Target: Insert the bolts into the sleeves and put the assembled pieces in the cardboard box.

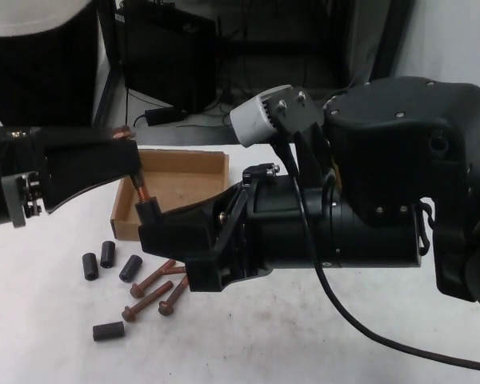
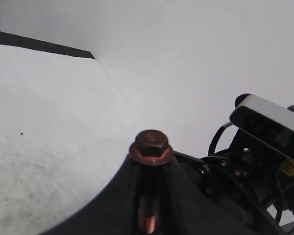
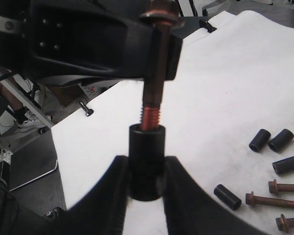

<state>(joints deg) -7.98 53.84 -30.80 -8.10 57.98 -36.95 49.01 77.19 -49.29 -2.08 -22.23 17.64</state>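
Surface (image 1: 48,336) lay white under the work, with the box (image 1: 184,157) open at its far side, ready for finished pieces. Near the box's front corner the right claw (image 3: 146,181) was closed on a sleeve (image 3: 146,147), holding it roughly upright, bore up, so a bolt could enter. Above it the left claw (image 3: 161,49) gripped a bolt (image 3: 154,83) by the shank just under the head, threads down, tip at the sleeve's mouth. Loose bolts (image 1: 156,292) and loose sleeves (image 1: 108,254) lay on the surface before the box, awaiting their turn
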